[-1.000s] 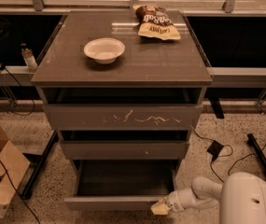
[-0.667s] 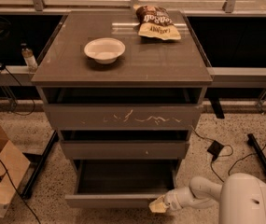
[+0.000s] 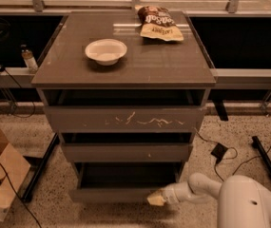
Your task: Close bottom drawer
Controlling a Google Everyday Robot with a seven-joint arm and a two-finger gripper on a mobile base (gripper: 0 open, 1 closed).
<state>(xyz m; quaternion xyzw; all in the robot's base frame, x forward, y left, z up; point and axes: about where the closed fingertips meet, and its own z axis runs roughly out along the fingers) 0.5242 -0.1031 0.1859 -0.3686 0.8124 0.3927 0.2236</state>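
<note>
Camera view, looking down on the front of the drawer unit.

- Bottom drawer [image 3: 116,194]: lowest of three, near the floor. Its plain front strip stands forward of the two drawers above and a band of dark base shows behind it, so it is part-way out. Task not done.
- Claw [image 3: 157,199]: low, at the right end of that front strip, pale tip touching it or just beside it. Cannot tell whether the claw is wide or narrow; it holds nothing that I can see.
- Arm [image 3: 197,189]: reaches in from the robot body at lower right, slanting down toward the floor. Judgement: it is held low and side-on because the front has no handle, so the only way to close it is a flat push on the strip.
- Risk (judgement): contact sits off-centre to the right, so the drawer may skew on its runners and bind. A slow, straight push inward looks right.
- Middle drawer [image 3: 125,152] and scratched top drawer [image 3: 125,118]: both also stand a little forward, but they are not part of this task.
- Bench [image 3: 144,65]: carries a white bowl [image 3: 106,51] and a chip bag [image 3: 159,23], well apart from the work.
</note>
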